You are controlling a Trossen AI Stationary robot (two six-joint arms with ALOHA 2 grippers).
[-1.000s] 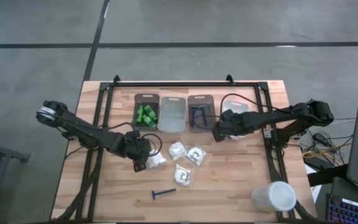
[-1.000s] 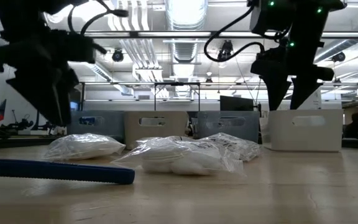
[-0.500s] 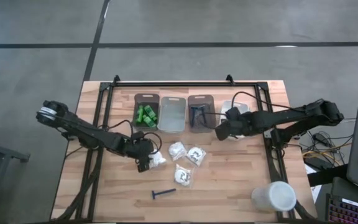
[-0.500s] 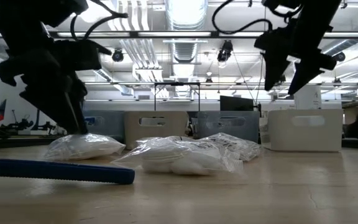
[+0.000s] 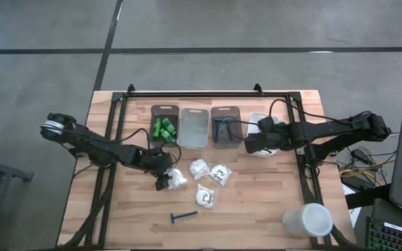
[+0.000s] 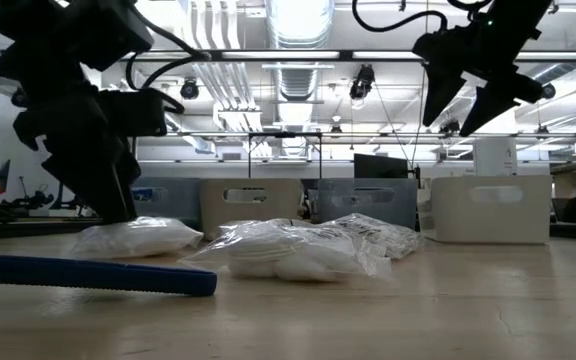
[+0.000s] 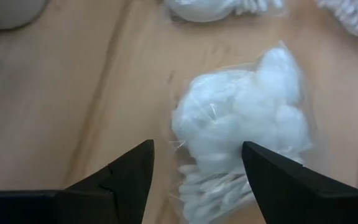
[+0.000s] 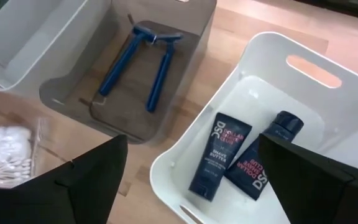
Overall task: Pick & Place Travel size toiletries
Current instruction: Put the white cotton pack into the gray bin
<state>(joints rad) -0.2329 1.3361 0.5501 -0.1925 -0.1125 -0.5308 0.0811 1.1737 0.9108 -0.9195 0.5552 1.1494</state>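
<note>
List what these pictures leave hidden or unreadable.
- High view: contents of the white bin are hidden under the right gripper.
- Low view: all bin contents are hidden behind the bin walls.
- Left wrist view: the packet runs off the bottom edge between the left gripper fingers.
- High view: packet contents are too small.

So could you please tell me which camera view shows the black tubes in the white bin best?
The right wrist view: two black tubes lie plainly in the white bin. In the high view the right hand covers that bin; the low view shows only its outer wall.
</note>
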